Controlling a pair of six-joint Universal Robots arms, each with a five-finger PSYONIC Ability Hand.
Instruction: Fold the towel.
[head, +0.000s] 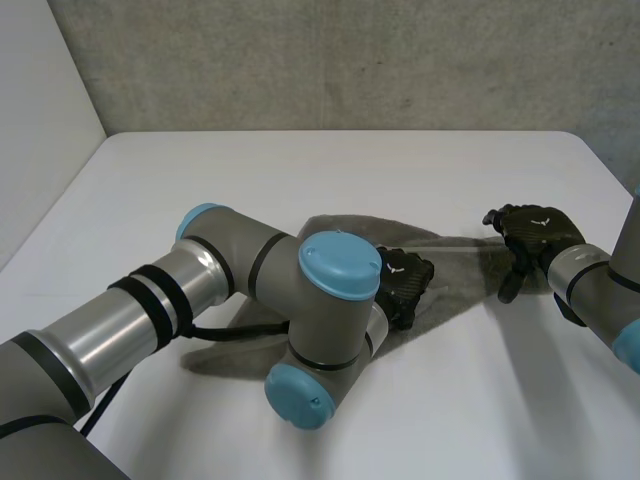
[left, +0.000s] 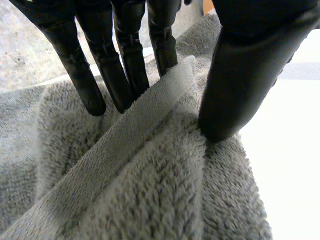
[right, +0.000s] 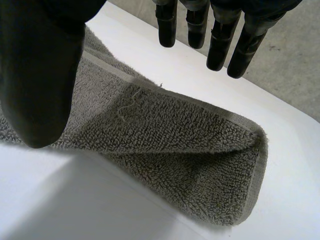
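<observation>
A grey towel (head: 452, 262) lies crumpled across the middle of the white table (head: 300, 170), partly hidden under my left arm. My left hand (head: 405, 285) rests on its middle. In the left wrist view a raised fold of the towel (left: 150, 190) with a pale hem stands between my fingers (left: 127, 65) and thumb (left: 240, 80), which pinch it. My right hand (head: 530, 232) is at the towel's right end. Its straight fingers (right: 220, 35) and thumb (right: 35, 75) hover apart above the doubled-over end of the towel (right: 185, 145), holding nothing.
A grey concrete wall (head: 350, 60) rises behind the table's far edge. My left arm (head: 250, 290) reaches across the front of the table, over the towel's left part. Bare tabletop lies beyond the towel and to its front right.
</observation>
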